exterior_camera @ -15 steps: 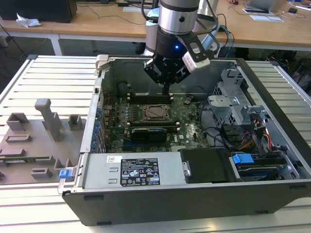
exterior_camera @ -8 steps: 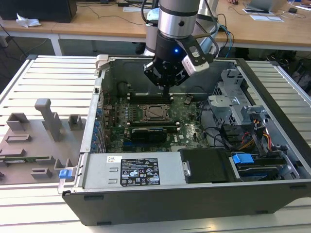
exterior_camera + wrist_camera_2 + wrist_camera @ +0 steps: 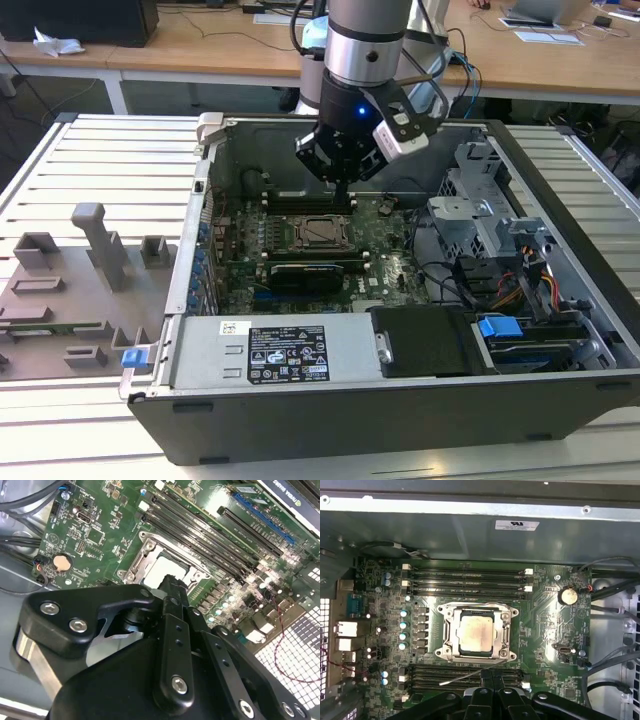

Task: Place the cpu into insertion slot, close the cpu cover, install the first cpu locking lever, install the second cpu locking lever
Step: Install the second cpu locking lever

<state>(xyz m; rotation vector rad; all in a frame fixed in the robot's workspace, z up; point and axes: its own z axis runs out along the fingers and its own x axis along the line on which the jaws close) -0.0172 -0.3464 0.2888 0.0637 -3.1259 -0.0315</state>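
Observation:
In the first wrist view the cpu (image 3: 476,634) lies flat in the insertion slot (image 3: 458,615), its silvery top showing through the window of the cpu cover (image 3: 451,630), which lies down around it. A thin silver locking lever (image 3: 465,676) sticks out slanted beside the socket, over the memory slots. My gripper (image 3: 493,672) is shut, with its tips near that lever but away from its free end; whether they touch it is unclear. The exterior view shows the gripper (image 3: 343,195) hanging just behind the cpu (image 3: 322,231). In the second wrist view the black fingers (image 3: 171,587) partly cover the cpu (image 3: 167,567).
The open computer case has walls (image 3: 205,230) all round the board. Long memory slots (image 3: 470,572) flank the socket. A black graphics card (image 3: 315,270), a drive cage (image 3: 470,215) with cables, and the power supply (image 3: 290,350) are nearby. A grey fixture tray (image 3: 70,290) lies at the exterior view's left.

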